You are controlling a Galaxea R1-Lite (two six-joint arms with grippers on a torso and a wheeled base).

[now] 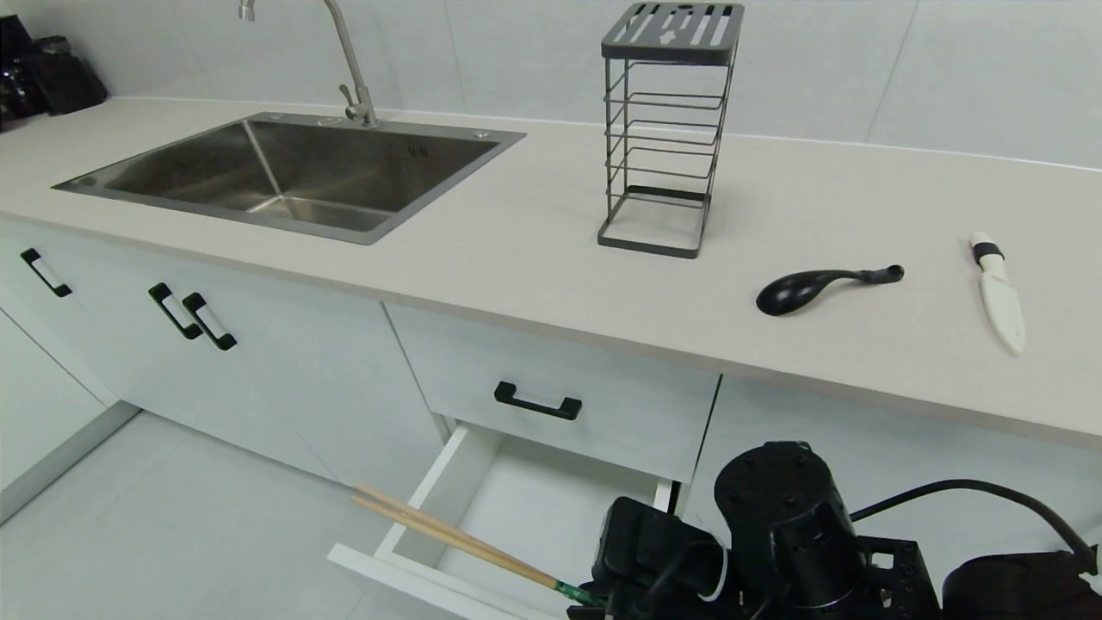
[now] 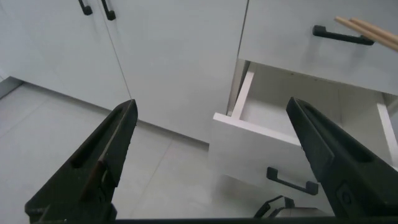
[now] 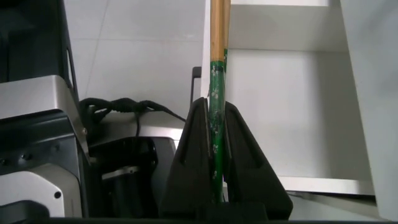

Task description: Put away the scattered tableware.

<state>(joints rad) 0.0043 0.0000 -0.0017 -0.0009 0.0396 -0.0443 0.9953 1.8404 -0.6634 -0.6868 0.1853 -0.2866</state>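
Note:
A pair of wooden chopsticks (image 1: 448, 534) with green ends is clamped in my right gripper (image 1: 594, 603), low in front of the cabinets. The sticks reach out over the open white drawer (image 1: 430, 491). In the right wrist view the gripper (image 3: 217, 155) is shut on the green part of the chopsticks (image 3: 219, 37), with the drawer (image 3: 280, 124) beneath. My left gripper (image 2: 210, 106) hangs open and holds nothing, facing the drawer front (image 2: 249, 134); the chopsticks' tips (image 2: 367, 28) show beyond it. A black spoon (image 1: 814, 287) and a white knife (image 1: 999, 297) lie on the counter at the right.
A tall black wire rack (image 1: 667, 129) stands at the middle of the counter. A steel sink (image 1: 293, 164) with a faucet lies to the left. A shut drawer with a black handle (image 1: 537, 402) sits above the open one. Cabinet doors line the left.

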